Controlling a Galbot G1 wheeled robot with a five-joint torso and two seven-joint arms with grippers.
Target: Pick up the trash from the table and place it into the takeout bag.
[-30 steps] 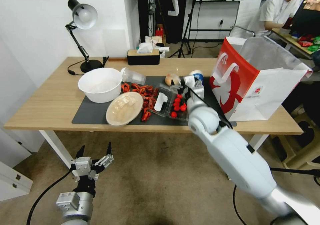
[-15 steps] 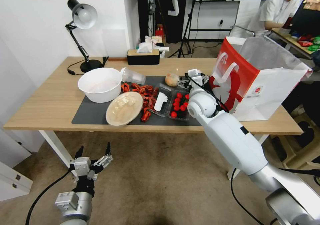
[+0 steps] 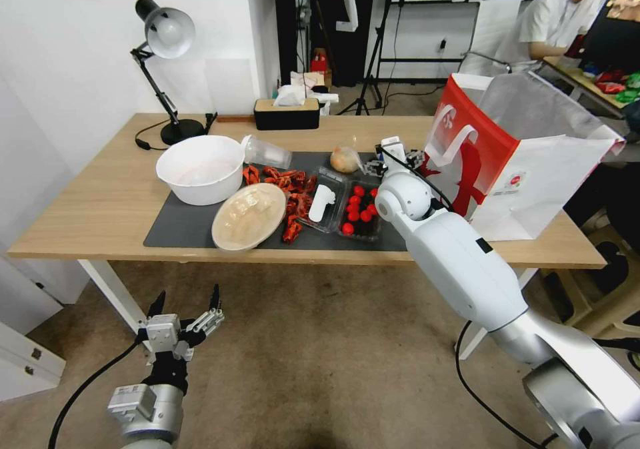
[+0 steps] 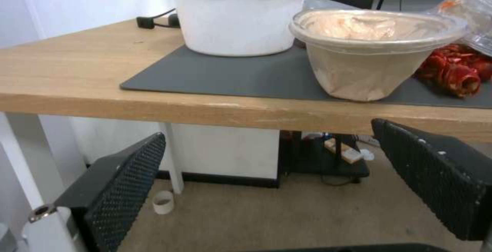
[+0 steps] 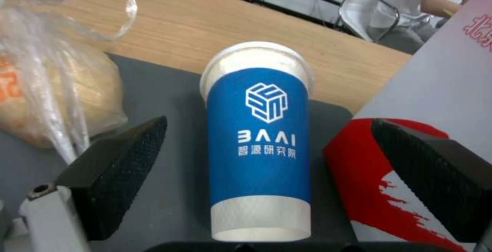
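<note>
We have our right gripper [image 5: 266, 190] spread wide on either side of the blue-white paper cup [image 5: 259, 144], which stands upright on the dark grey mat [image 3: 193, 226] between the small clear bag with the orange lump [image 5: 56, 90] and the red panel of the takeout bag [image 3: 467, 162]; neither pad touches the cup. We judge the cup light, thin-walled and easy to crush or tip, so we would take it at mid-height across the printed band with modest pressure. The clear bag looks soft and slippery, best pinched near its gathered neck. Our left gripper [image 3: 187, 316] hangs open below the table [image 3: 87, 216] edge, parked. Counting what we see: 1 paper cup, 1 clear bag, 1 clear plastic cup [image 3: 265, 152] lying on its side, 1 white bowl [image 3: 200, 169], 1 lidded beige bowl [image 4: 369, 52], 2 clear trays [image 3: 340, 206], 1 holding red round pieces, a scatter of red scraps [image 3: 287, 189], and 1 takeout bag standing open at the table's right end.
</note>
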